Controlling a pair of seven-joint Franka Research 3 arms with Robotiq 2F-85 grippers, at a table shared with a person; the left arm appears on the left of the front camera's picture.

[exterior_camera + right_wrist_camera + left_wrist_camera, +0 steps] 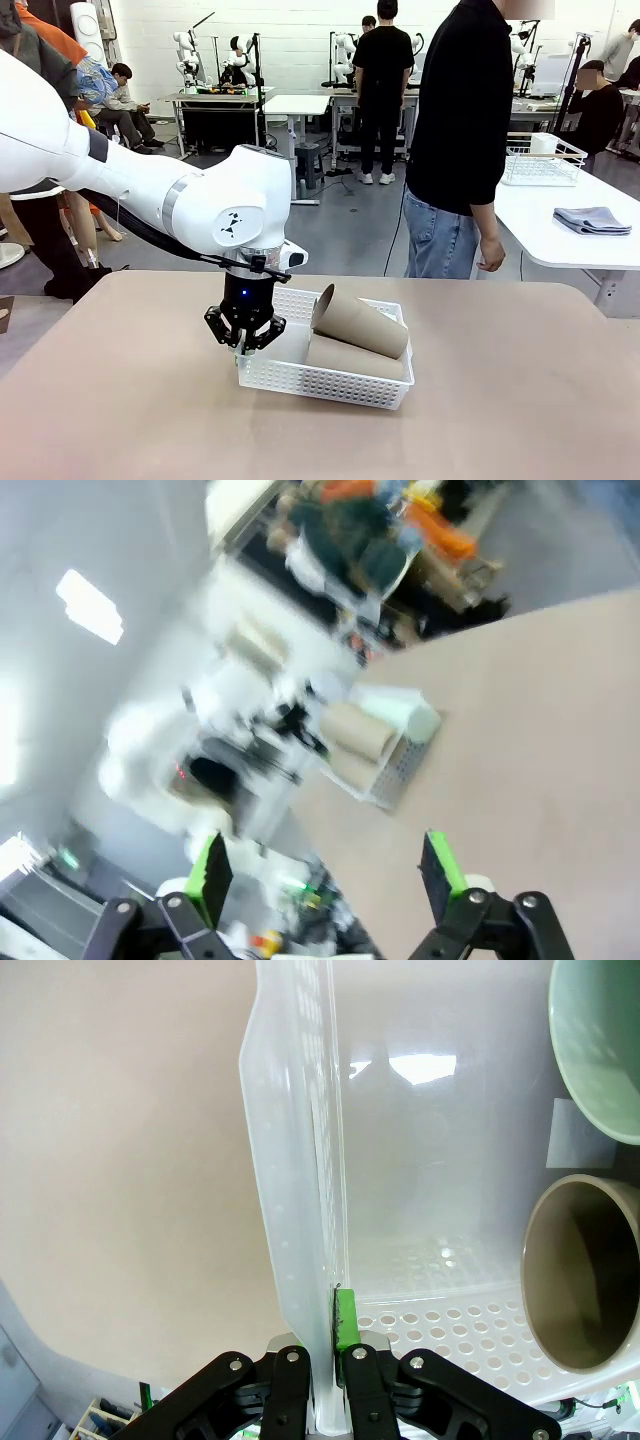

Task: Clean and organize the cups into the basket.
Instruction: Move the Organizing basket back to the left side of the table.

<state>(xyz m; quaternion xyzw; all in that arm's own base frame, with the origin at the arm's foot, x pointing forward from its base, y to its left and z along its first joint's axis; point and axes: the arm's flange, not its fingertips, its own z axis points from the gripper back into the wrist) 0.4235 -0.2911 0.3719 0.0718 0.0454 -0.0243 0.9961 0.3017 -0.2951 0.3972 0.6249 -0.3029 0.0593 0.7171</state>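
The white lattice basket (322,384) sits mid-table, with my left gripper (245,342) shut on its left side wall. In the left wrist view the gripper (325,1338) clamps that wall (290,1160), and one green pad (345,1320) shows inside it. Two tan cups lie in the basket, one (360,320) tilted across the other (355,358). The left wrist view looks into the mouths of the mint-green cup (600,1040) and a tan cup (585,1270). My right gripper (325,875) is open in the air; its blurred view shows the basket (390,770) far off.
A person (460,130) stands at the table's far edge, hands down. A side table at the right holds a white wire basket (540,160) and a folded grey cloth (592,220). Bare tan tabletop (520,400) surrounds the basket.
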